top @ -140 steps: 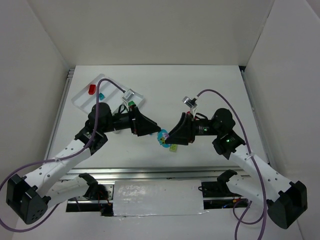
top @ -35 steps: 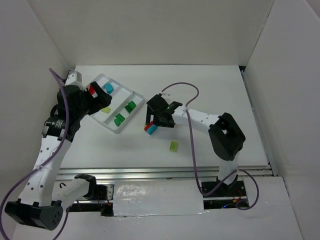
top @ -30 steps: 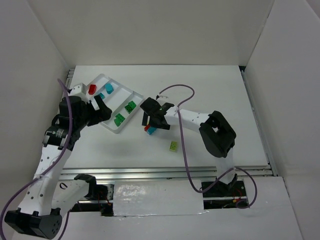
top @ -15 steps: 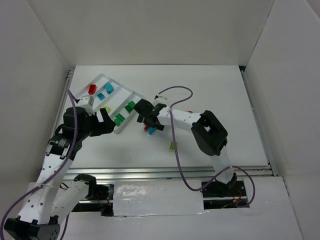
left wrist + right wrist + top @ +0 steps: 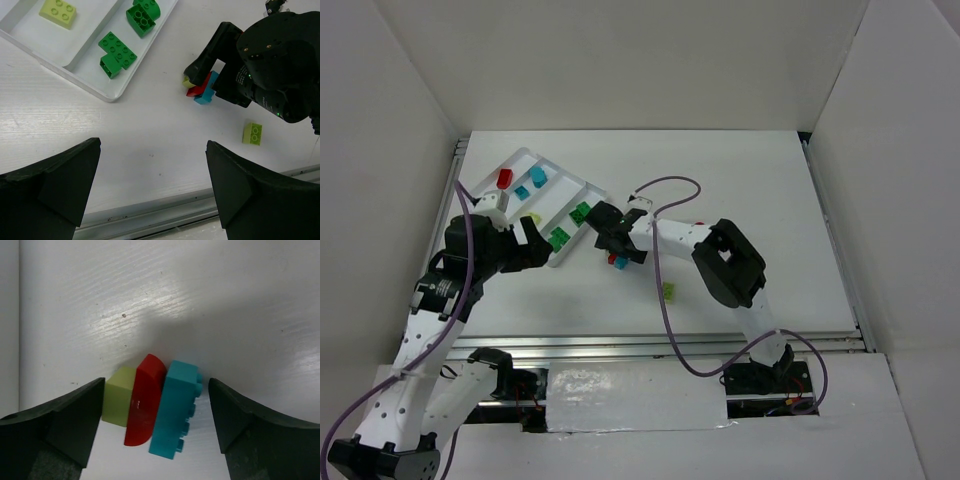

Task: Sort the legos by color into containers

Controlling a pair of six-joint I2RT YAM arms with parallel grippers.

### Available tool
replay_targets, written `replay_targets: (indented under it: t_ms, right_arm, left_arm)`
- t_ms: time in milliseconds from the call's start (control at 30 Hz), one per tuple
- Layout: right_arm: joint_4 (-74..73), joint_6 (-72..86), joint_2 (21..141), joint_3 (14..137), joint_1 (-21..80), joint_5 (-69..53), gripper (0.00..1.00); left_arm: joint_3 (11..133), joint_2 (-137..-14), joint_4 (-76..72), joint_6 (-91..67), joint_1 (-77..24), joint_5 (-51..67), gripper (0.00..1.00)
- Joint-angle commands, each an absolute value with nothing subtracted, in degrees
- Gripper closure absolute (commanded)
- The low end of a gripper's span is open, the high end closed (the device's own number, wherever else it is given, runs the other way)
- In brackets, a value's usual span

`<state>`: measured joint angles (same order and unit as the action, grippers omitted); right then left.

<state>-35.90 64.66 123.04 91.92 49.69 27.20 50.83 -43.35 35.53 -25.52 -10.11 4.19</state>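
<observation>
Green, red, teal, yellow legos [image 5: 117, 52] lay sorted in containers [image 5: 107, 96]; three-brick cluster [image 5: 150, 405] inside spread right end effector [image 5: 157, 385] plus one lime brick [image 5: 253, 134] sat unsorted, left end effector [image 5: 152, 150] spread.

A white table [image 5: 750, 180] fills the middle of the overhead view, closed in by plain white walls: a back wall [image 5: 620, 60] across the top and side walls at the left [image 5: 370, 180] and right [image 5: 905, 150]. Along the table's lower edge runs a silver metal rail [image 5: 620, 343], and below it, at bottom centre, lies a crinkled white sheet [image 5: 635, 397].
</observation>
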Motion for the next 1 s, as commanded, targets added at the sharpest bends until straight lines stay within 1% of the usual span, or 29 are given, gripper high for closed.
replay_targets:
  t_ms: [0, 33, 67, 133, 167, 200, 233, 267, 400, 433, 467, 533, 567, 633, 667, 733, 867, 967]
  right_arm:
    - [-35.2, 65.3, 122.5, 90.1, 49.5, 26.4, 0.13]
    - [-34.5, 65.1, 121.9, 89.7, 49.6, 26.3, 0.19]
    - [-33.9, 64.9, 121.4, 89.0, 49.5, 26.2, 0.34]
    - [-31.1, 63.7, 118.9, 86.4, 49.6, 25.8, 0.44]
    - [-30.1, 63.0, 118.0, 85.5, 49.7, 25.5, 0.55]
    - [-28.8, 61.2, 117.0, 83.8, 49.7, 25.1, 0.69]
    - [-25.6, 59.9, 114.7, 82.7, 49.8, 24.0, 0.92]
    - [-23.9, 58.4, 113.6, 81.7, 50.1, 23.4, 1.0]
    - [-15.1, 43.1, 106.3, 75.0, 52.8, 20.2, 1.0]
    - [-10.8, 39.5, 102.8, 73.5, 53.6, 18.6, 1.0]
    - [-8.6, 32.0, 101.0, 71.9, 55.1, 13.7, 1.0]
    - [-3.0, 26.4, 94.4, 66.3, 56.8, 9.5, 1.0]
    - [-1.4, 21.8, 92.4, 64.4, 57.8, 4.1, 1.0]
    - [2.2, 17.6, 86.9, 59.2, 58.5, -1.9, 1.0]
    - [2.6, 16.4, 85.6, 57.4, 59.3, -5.8, 1.0]
    - [2.5, 13.4, 82.8, 56.3, 61.1, -8.0, 1.0]
    - [3.2, 12.4, 79.5, 55.0, 61.9, -9.3, 1.0]
    - [2.6, 12.7, 79.1, 55.8, 62.1, -8.6, 1.0]
  left_arm:
    - [50.7, -42.7, 33.5, -24.5, -10.3, 4.6, 0.0]
    - [50.7, -42.7, 33.6, -24.6, -10.3, 4.5, 0.01]
    - [50.6, -42.5, 33.7, -24.7, -10.3, 4.2, 0.0]
    - [50.6, -42.5, 33.7, -25.1, -10.3, 3.4, 0.0]
    - [50.7, -42.5, 33.8, -25.3, -10.3, 3.0, 0.01]
    - [50.7, -42.5, 33.9, -25.6, -10.3, 2.8, 0.01]
    - [50.8, -42.7, 33.9, -25.7, -10.3, 3.2, 0.0]
    - [50.8, -42.8, 33.7, -25.6, -10.2, 3.9, 0.0]
    - [51.4, -44.5, 33.6, -27.6, -10.3, 9.3, 0.01]
    - [51.2, -45.1, 32.9, -28.4, -10.2, 14.9, 0.01]
    - [50.6, -45.4, 31.8, -29.4, -10.2, 18.2, 0.0]
    - [48.5, -46.2, 28.1, -34.8, -10.1, 23.4, 0.01]
    - [46.3, -46.3, 26.5, -36.8, -10.2, 28.0, 0.0]
    - [40.8, -46.1, 20.2, -45.1, -10.3, 33.7, 0.0]
    - [38.6, -45.9, 13.3, -51.4, -10.4, 36.2, 0.0]
    - [33.4, -45.4, 7.1, -58.4, -10.5, 41.5, 0.0]
    - [32.1, -44.3, 3.9, -61.7, -11.4, 44.6, 0.0]
    - [31.2, -42.1, 0.7, -65.0, -11.9, 47.6, 0.0]
